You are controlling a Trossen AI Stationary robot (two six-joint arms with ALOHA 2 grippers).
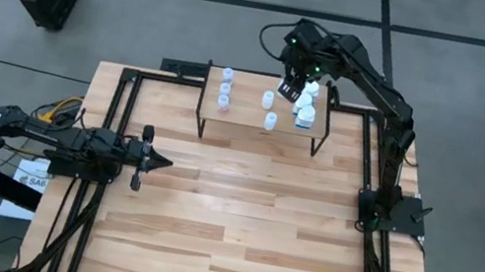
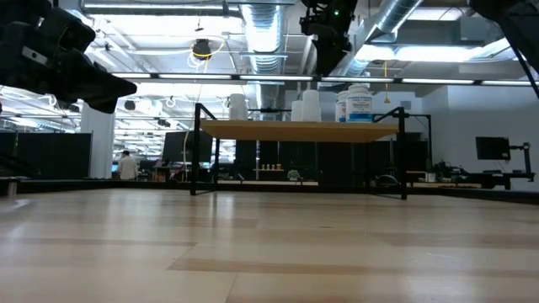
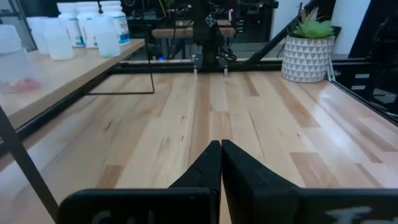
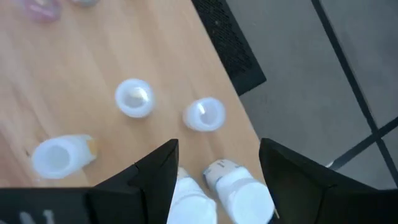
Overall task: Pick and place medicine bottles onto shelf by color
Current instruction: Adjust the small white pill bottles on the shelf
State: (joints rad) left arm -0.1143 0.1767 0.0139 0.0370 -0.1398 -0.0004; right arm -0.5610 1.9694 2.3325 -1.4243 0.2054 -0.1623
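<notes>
Medicine bottles (image 1: 307, 107) stand grouped on the shelf (image 1: 246, 115) at the tabletop's (image 1: 238, 215) far edge; the right hand (image 1: 296, 89) hovers open above them, while the left hand (image 1: 158, 162) rests shut.

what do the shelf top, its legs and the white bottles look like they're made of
Shelf top: pale wood, matte, with visible grain. Legs: thin black bars, probably painted metal. White bottles: likely plastic, opaque and smooth, some with a printed label.
</notes>
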